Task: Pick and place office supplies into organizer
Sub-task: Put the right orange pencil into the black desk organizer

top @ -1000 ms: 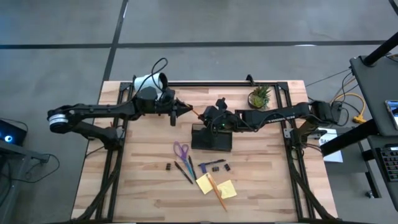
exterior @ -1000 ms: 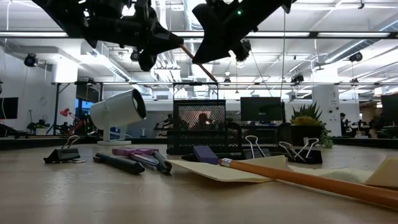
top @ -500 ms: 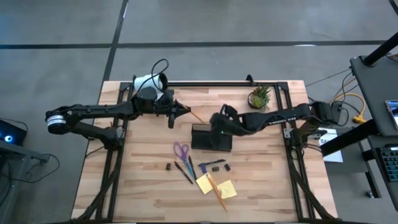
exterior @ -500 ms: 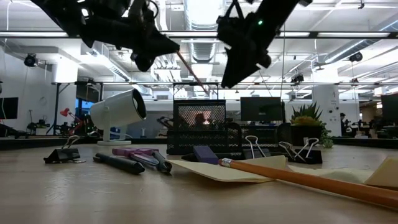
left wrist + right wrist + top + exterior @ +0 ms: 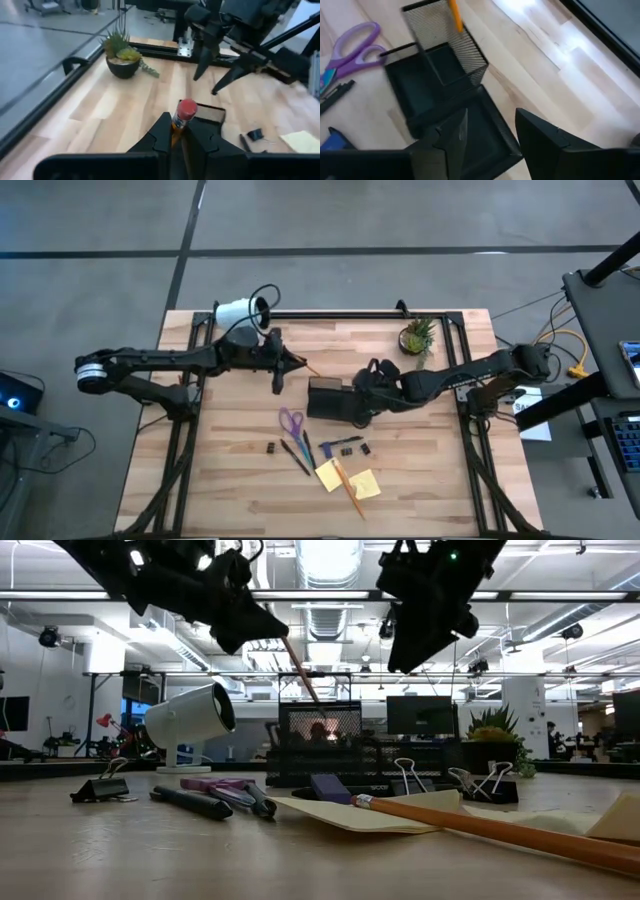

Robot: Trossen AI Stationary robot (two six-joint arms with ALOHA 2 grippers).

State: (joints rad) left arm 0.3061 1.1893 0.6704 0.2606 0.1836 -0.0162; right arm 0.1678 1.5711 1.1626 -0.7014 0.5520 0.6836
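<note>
— Left side? Left gripper (image 5: 287,363) clamped on an orange pencil (image 5: 309,366) with a red eraser end, slanting down toward the organizer (image 5: 338,401), at ten o'clock off it

— And the organizer? Black wire mesh, rectangular, tall cup section beside low trays, mid-table

— Farther right? Right gripper (image 5: 372,385) above the organizer's three o'clock edge, fingers spread, nothing between them

— Loose supplies? At six o'clock from the organizer: purple-handled scissors (image 5: 291,421), dark pens (image 5: 296,454), small black clips (image 5: 352,450), two yellow sticky pads (image 5: 350,479) under a second pencil (image 5: 348,486)
</note>
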